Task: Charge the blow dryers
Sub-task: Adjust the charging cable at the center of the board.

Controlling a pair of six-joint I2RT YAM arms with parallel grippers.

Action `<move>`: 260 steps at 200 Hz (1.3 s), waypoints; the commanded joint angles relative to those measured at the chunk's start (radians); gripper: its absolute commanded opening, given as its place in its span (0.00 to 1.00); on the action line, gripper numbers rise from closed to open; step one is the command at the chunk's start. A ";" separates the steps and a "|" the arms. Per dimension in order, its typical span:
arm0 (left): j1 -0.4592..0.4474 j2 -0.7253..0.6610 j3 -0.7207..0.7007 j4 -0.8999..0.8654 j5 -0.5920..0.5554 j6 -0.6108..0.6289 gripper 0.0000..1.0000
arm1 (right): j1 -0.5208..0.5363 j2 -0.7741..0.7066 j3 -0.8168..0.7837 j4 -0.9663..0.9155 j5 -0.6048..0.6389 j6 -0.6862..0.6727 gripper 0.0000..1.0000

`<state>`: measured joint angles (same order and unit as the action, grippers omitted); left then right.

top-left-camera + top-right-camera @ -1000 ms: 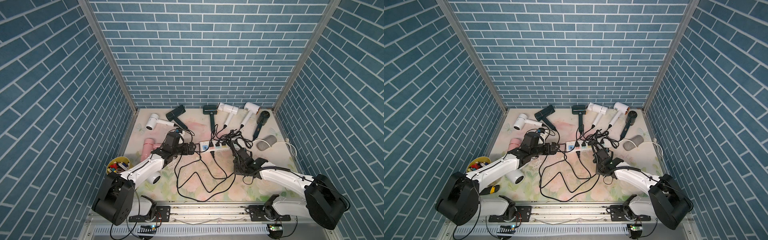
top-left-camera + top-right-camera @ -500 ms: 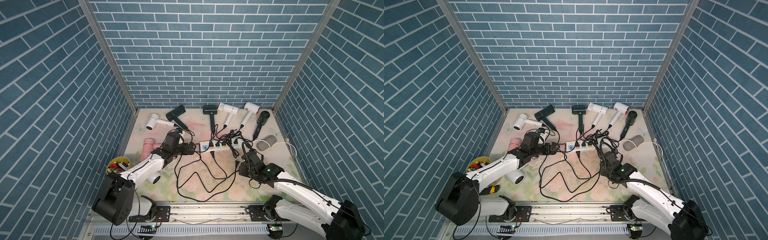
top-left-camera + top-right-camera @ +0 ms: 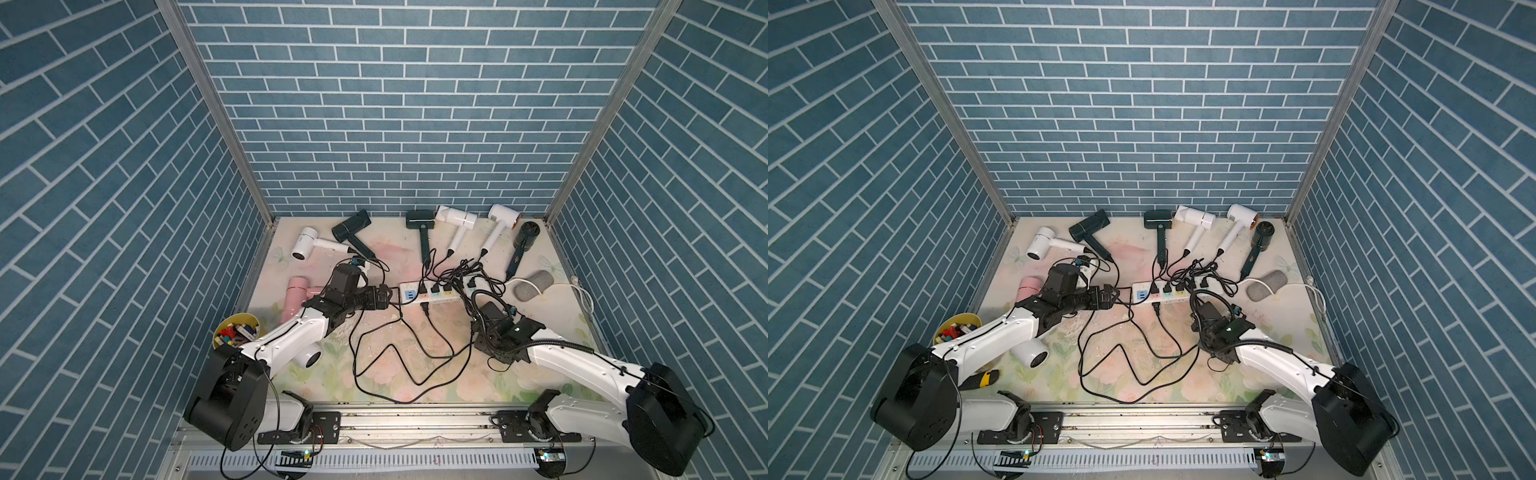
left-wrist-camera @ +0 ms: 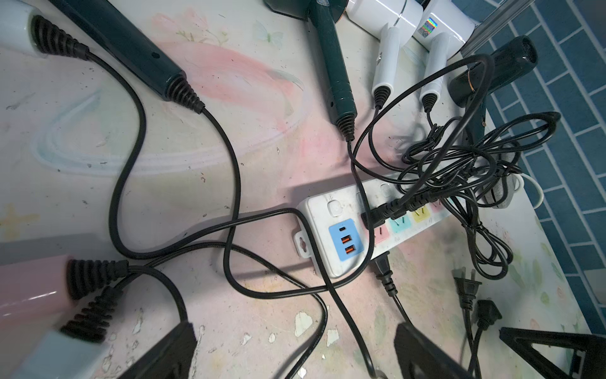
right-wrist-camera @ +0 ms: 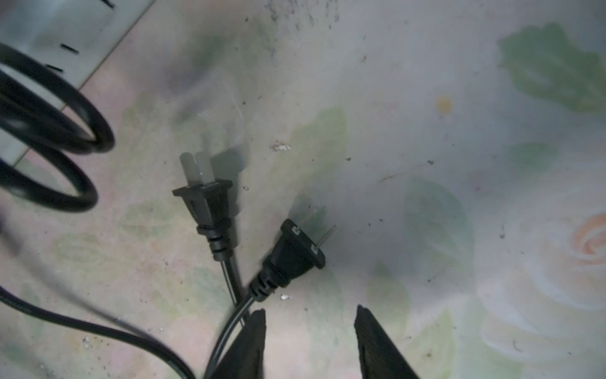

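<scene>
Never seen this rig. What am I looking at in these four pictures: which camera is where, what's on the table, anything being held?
These are two white robot arms, each ending in a two-finger gripper. Both top views look down from one stereo head; the other two are wrist cameras. On the floral table lie blow dryers, including a pink blow dryer, their black cords, and a white power strip with several plugs in. The left gripper is wide open near the strip's end, gripping nothing. The right gripper is open, facing two loose plugs, holding nothing.
</scene>
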<state>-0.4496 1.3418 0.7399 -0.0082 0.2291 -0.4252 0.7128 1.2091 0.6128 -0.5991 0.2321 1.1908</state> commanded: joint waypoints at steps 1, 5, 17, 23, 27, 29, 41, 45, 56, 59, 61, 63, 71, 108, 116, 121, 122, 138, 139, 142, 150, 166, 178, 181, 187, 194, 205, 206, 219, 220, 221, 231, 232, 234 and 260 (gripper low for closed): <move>-0.002 0.001 0.024 0.001 0.001 0.017 0.99 | 0.013 0.059 0.065 0.006 0.026 0.081 0.46; -0.002 0.002 0.024 0.001 0.001 0.018 1.00 | 0.016 0.070 0.072 0.004 0.027 0.082 0.46; -0.002 0.000 0.026 0.001 0.001 0.018 0.99 | 0.026 0.106 0.095 0.000 0.029 0.088 0.46; -0.003 0.000 0.025 0.001 0.001 0.019 0.99 | 0.031 0.123 0.105 -0.005 0.028 0.094 0.46; -0.001 0.000 0.026 0.001 0.001 0.019 0.99 | 0.033 0.135 0.111 -0.007 0.030 0.096 0.46; -0.001 0.000 0.026 0.001 0.001 0.019 1.00 | 0.035 0.141 0.113 -0.008 0.030 0.096 0.46; -0.002 -0.001 0.026 -0.001 0.001 0.019 1.00 | 0.043 0.172 0.130 -0.016 0.028 0.107 0.45; -0.003 -0.001 0.027 -0.001 0.001 0.020 0.99 | 0.046 0.180 0.134 -0.020 0.029 0.110 0.44; -0.002 0.000 0.026 -0.001 0.001 0.020 1.00 | 0.055 0.201 0.144 -0.027 0.031 0.120 0.43; -0.002 0.000 0.026 -0.001 0.001 0.020 1.00 | 0.057 0.204 0.144 -0.029 0.033 0.124 0.42; -0.003 0.000 0.026 -0.002 0.001 0.020 0.99 | 0.059 0.207 0.146 -0.031 0.033 0.126 0.42; -0.003 0.000 0.028 -0.002 0.001 0.020 0.99 | 0.060 0.209 0.146 -0.032 0.035 0.129 0.42; -0.003 -0.001 0.028 -0.003 0.001 0.020 1.00 | 0.065 0.217 0.148 -0.037 0.039 0.138 0.41; -0.003 0.000 0.027 -0.001 0.004 0.021 0.99 | 0.069 0.230 0.146 -0.054 0.069 0.163 0.36; -0.002 0.000 0.027 -0.001 0.004 0.020 0.99 | 0.070 0.231 0.144 -0.055 0.075 0.169 0.35; -0.002 0.000 0.029 -0.001 0.004 0.020 0.99 | 0.069 0.231 0.141 -0.055 0.079 0.171 0.34; -0.002 0.000 0.028 -0.001 0.004 0.020 0.99 | 0.069 0.229 0.141 -0.055 0.078 0.172 0.34; -0.002 -0.003 0.026 -0.002 0.004 0.021 1.00 | 0.069 0.223 0.132 -0.047 0.082 0.175 0.31; -0.002 -0.003 0.026 -0.002 0.004 0.021 1.00 | 0.069 0.223 0.132 -0.047 0.083 0.174 0.31; -0.003 -0.003 0.026 -0.002 0.004 0.021 1.00 | 0.068 0.222 0.130 -0.047 0.085 0.176 0.30; -0.003 -0.002 0.026 -0.001 0.004 0.021 0.99 | 0.069 0.221 0.124 -0.048 0.090 0.180 0.28; -0.002 -0.001 0.026 -0.001 0.004 0.021 0.99 | 0.068 0.226 0.114 -0.039 0.091 0.186 0.24; -0.003 -0.001 0.026 0.001 0.004 0.020 0.99 | 0.068 0.235 0.108 -0.029 0.092 0.190 0.23; -0.002 0.000 0.026 0.001 0.004 0.021 1.00 | 0.068 0.239 0.107 -0.025 0.091 0.190 0.23; -0.002 0.001 0.026 0.001 0.004 0.020 0.99 | 0.068 0.247 0.105 -0.022 0.088 0.190 0.23; -0.002 0.000 0.026 0.001 0.004 0.020 0.99 | 0.068 0.257 0.106 -0.017 0.087 0.191 0.23; -0.002 0.002 0.026 0.002 0.004 0.020 0.99 | 0.068 0.270 0.107 -0.006 0.081 0.191 0.25; -0.002 0.002 0.026 0.002 0.004 0.020 0.99 | 0.068 0.271 0.107 -0.005 0.079 0.191 0.26; -0.003 0.004 0.026 0.002 0.004 0.020 0.99 | 0.069 0.284 0.107 0.006 0.076 0.190 0.29; -0.002 0.004 0.026 0.002 0.004 0.020 0.99 | 0.068 0.286 0.107 0.007 0.075 0.190 0.29; -0.002 0.004 0.026 0.002 0.004 0.021 1.00 | 0.068 0.287 0.107 0.009 0.074 0.190 0.29; -0.002 0.004 0.025 0.004 0.004 0.021 1.00 | 0.068 0.296 0.107 0.015 0.071 0.189 0.30; -0.003 0.004 0.024 0.004 0.004 0.021 1.00 | 0.069 0.297 0.107 0.015 0.071 0.188 0.30; -0.003 0.004 0.024 0.004 0.004 0.021 0.99 | 0.068 0.298 0.107 0.016 0.070 0.188 0.30; -0.002 0.008 0.025 0.006 0.005 0.020 0.99 | 0.066 0.312 0.103 0.022 0.068 0.189 0.30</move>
<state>-0.4496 1.3418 0.7422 -0.0082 0.2291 -0.4145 0.7788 1.4883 0.7341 -0.5785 0.2993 1.3201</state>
